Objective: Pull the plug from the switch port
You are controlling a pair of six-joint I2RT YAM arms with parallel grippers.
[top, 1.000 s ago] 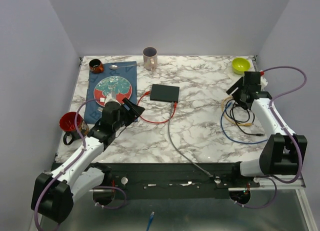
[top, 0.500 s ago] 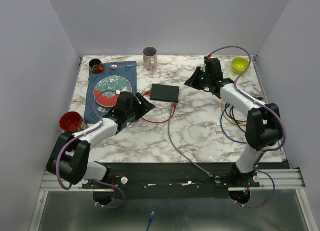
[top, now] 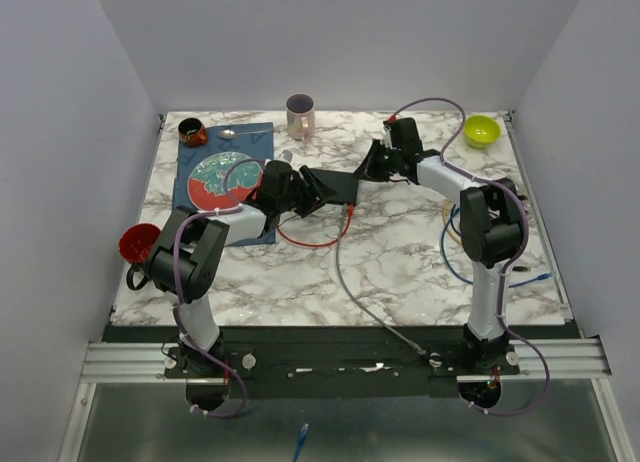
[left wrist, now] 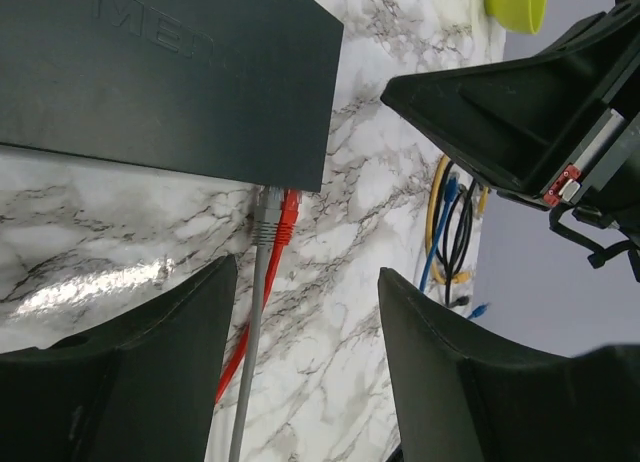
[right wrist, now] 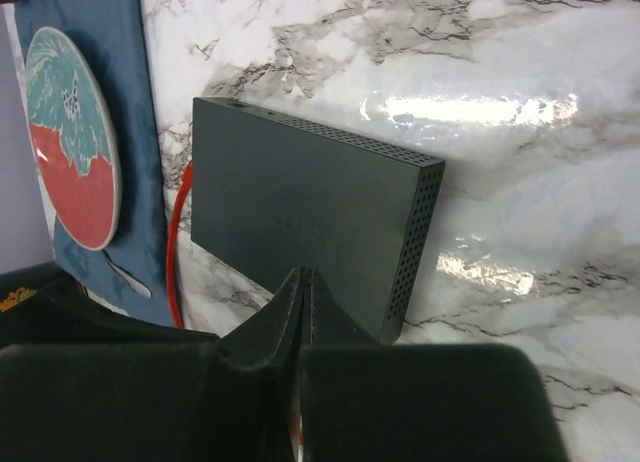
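The switch point(top: 340, 182) is a flat black box lying mid-table. In the left wrist view a red plug point(left wrist: 288, 214) and a grey plug point(left wrist: 265, 220) sit side by side in the long edge of the switch point(left wrist: 160, 72). My left gripper point(left wrist: 308, 277) is open, with both cables running between its fingers, a short way back from the plugs. In the top view the left gripper point(top: 312, 194) covers the switch's left part. My right gripper point(right wrist: 303, 278) is shut with nothing between its fingers, its tips over the top of the switch point(right wrist: 300, 207) at the right end.
A blue mat with a red-and-teal plate point(top: 224, 178) lies left of the switch. A pink mug point(top: 300, 114), a brown cup point(top: 192, 132) and a yellow-green bowl point(top: 481, 130) stand along the back. A red mug point(top: 138, 244) sits at the left edge. Loose cables point(top: 470, 244) lie coiled at the right.
Both arms have swung in from the table's sides to the switch. The right gripper has gone from open to shut. The left gripper's jaws have narrowed a little.
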